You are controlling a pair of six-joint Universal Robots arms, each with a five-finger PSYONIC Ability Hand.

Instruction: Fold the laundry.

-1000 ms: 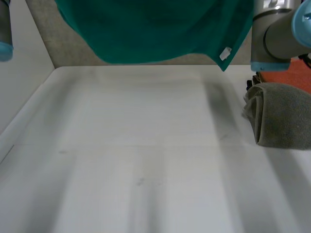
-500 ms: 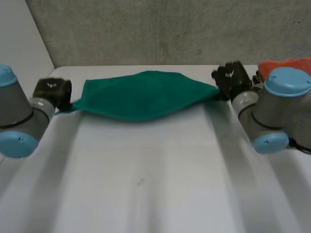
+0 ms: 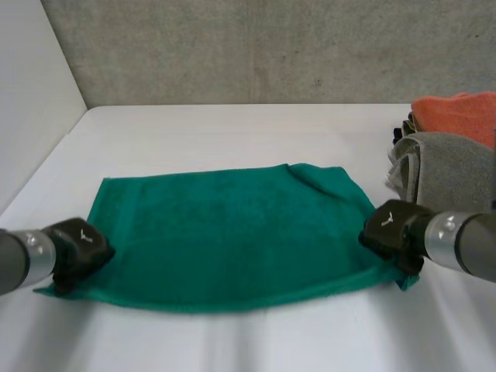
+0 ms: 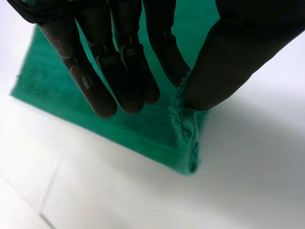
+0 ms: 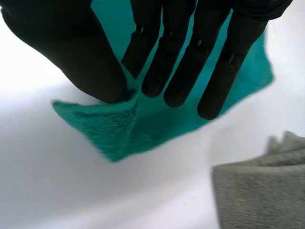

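Note:
A green towel (image 3: 232, 236) lies spread flat on the white table (image 3: 232, 132). My left hand (image 3: 77, 249) sits at the towel's near left corner; in the left wrist view its thumb (image 4: 224, 62) and a finger pinch the green towel's (image 4: 143, 124) edge. My right hand (image 3: 394, 232) is at the near right corner. There the thumb (image 5: 90, 62) and a finger pinch the green towel's (image 5: 119, 129) corner, which stands slightly lifted off the table.
A folded grey towel (image 3: 453, 182) lies at the table's right edge, with an orange cloth (image 3: 457, 112) behind it. The grey towel (image 5: 262, 191) sits close beside my right hand. A concrete wall stands behind the table.
Both hands have drawn the towel from the far side toward me and lowered it. It hung in the air, then stretched between the hands, and now lies spread on the table.

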